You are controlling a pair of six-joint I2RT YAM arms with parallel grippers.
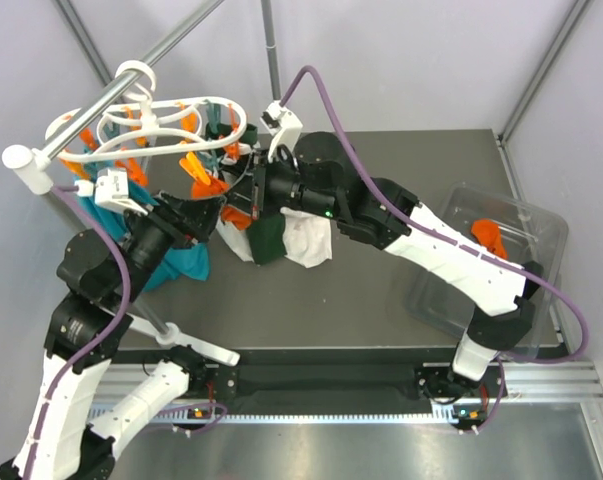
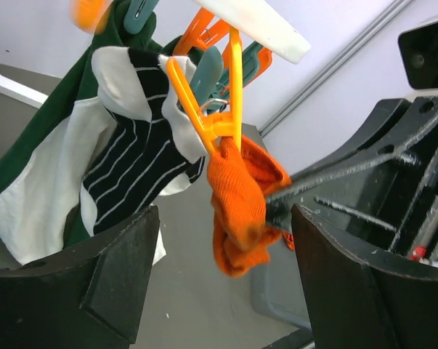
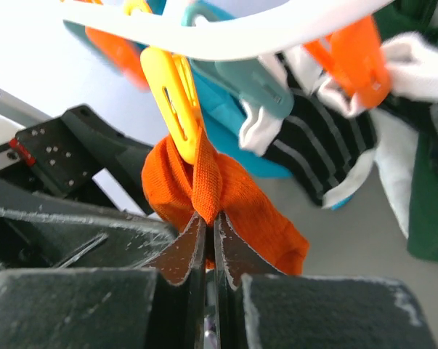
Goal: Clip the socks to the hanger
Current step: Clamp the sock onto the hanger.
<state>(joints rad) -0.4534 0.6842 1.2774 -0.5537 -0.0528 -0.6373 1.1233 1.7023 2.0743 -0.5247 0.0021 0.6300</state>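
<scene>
In the top view the grey rail [image 1: 181,35] runs toward 11 o'clock, and the hanger [image 3: 226,42] hangs from it at about 10 o'clock, above the dark surface [image 1: 361,300]. Below it the left hand [image 2: 224,214] is spread wide and holds nothing, one finger on each side of the hanging laundry. Toward 9 o'clock in its own view a striped sock [image 2: 135,174] is clipped up against green and white cloth. At the centre an orange sock [image 2: 237,196] dangles, its top meeting the lower end of an orange peg [image 2: 235,94]; whether the peg bites it I cannot tell. From 3 o'clock the right hand [image 3: 210,218] is pinched tight on a fold of that sock, just under the peg. Far right, at 3 o'clock on the surface, a clear bin [image 1: 521,215] holds another orange sock [image 1: 488,238].
</scene>
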